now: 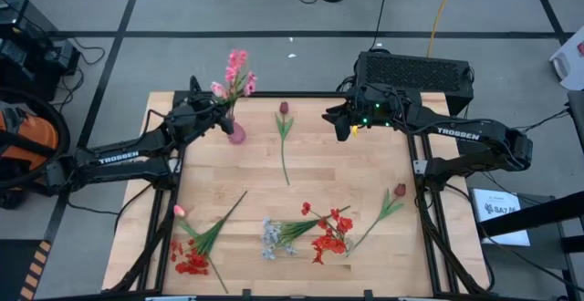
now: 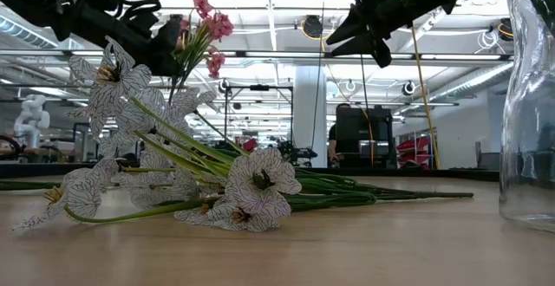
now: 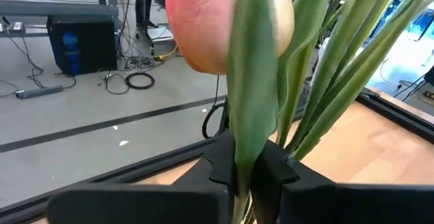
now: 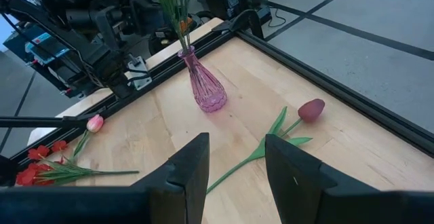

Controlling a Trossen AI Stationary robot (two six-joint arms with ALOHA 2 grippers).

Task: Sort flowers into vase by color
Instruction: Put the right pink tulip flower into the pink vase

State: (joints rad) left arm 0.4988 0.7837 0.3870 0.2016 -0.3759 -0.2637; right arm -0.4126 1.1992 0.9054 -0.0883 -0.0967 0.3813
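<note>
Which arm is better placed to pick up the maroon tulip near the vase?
Right. The right gripper is open, with the maroon tulip just ahead; the left gripper is shut on a pink bud at the vase.

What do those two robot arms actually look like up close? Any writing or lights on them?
Both are slim black jointed arms with white TROSSEN lettering along one link, and black cables trailing beside them. The left arm ends in the left gripper; the right arm ends in the right gripper, with small green lights near its wrist. Each gripper has two flat, dark, angular fingers.
</note>
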